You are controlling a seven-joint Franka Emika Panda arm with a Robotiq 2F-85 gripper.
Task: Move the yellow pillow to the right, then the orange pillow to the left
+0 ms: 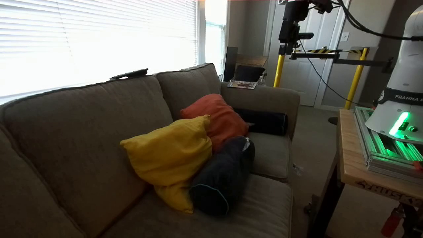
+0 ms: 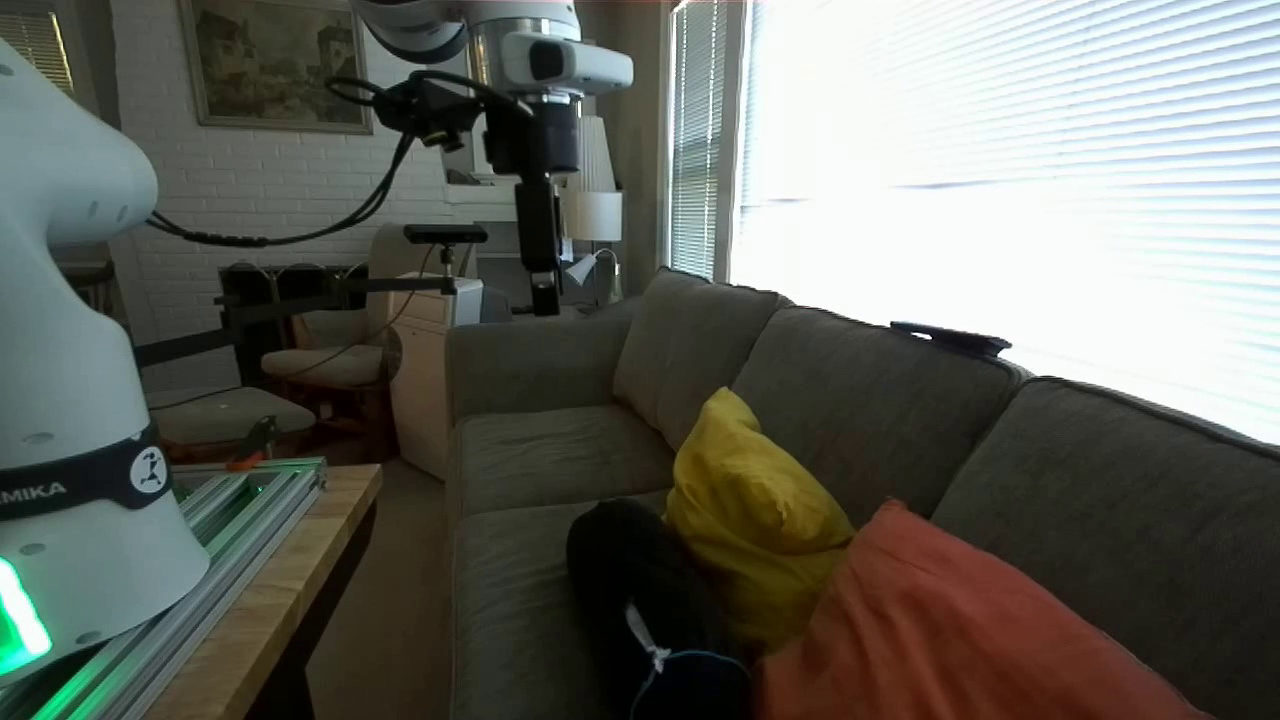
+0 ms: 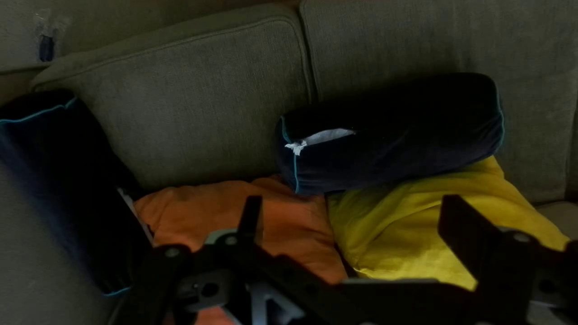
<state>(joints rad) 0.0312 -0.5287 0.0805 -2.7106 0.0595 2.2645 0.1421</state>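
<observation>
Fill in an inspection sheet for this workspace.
Surface: sofa, seat partly covered.
Job items: yellow pillow and orange pillow, side by side on the sofa.
Clutter: navy bolster alongside both pillows; second bolster beside the orange one; dark flat object atop the backrest.
Tool: open, above the sofa, holding nothing.
Cables: black cable hanging from the arm, clear of the pillows.
Surroundings: bright window behind the sofa; wooden table under the arm.

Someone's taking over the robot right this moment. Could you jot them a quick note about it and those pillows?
Gripper: open, empty, raised clear of the pillows.
Yellow pillow: on the sofa, next to the orange pillow, with a dark bolster in front.
Done: no finished move can be confirmed from these views.
Left: presumably yellow to the right, then orange to the left.
</observation>
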